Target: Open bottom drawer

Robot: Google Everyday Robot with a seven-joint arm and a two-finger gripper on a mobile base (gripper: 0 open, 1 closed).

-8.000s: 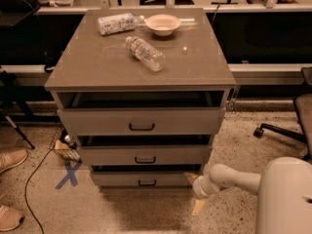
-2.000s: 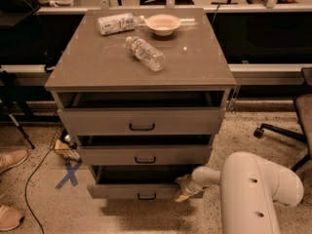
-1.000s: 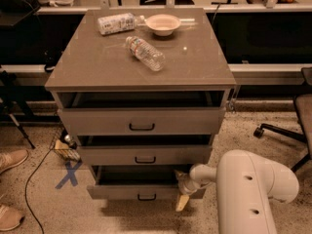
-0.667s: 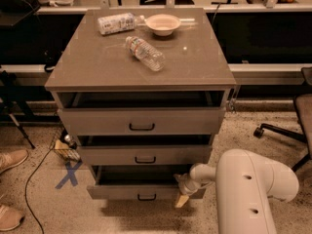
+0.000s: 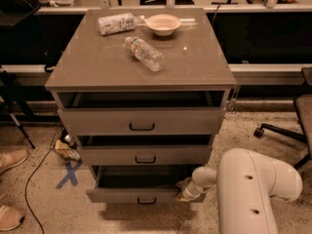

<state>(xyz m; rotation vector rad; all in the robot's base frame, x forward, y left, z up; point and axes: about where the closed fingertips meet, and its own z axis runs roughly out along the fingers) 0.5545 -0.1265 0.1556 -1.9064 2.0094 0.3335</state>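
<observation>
The bottom drawer (image 5: pixel 131 195) of the grey-taupe cabinet is pulled out a little, showing a dark gap above its shallow front. Its small black bar handle (image 5: pixel 146 200) sits at the centre of the front. My gripper (image 5: pixel 185 191) is at the drawer's right front corner, low near the floor, at the end of my white arm (image 5: pixel 253 189). It touches or sits just beside the drawer's right end. The middle drawer (image 5: pixel 145 155) and the top drawer (image 5: pixel 141 121) above stand slightly out too.
On the cabinet top (image 5: pixel 97 67) lie two plastic bottles (image 5: pixel 144 53) (image 5: pixel 117 23) and a bowl (image 5: pixel 163 24). A blue X (image 5: pixel 69 173) marks the floor at left, near shoes (image 5: pixel 12 159) and a cable. An office chair base (image 5: pixel 285 130) stands at right.
Since 8 s ago the bottom drawer has come out toward me and my arm has swung in to its right corner. Over the last second the gripper has shifted and partly closed.
</observation>
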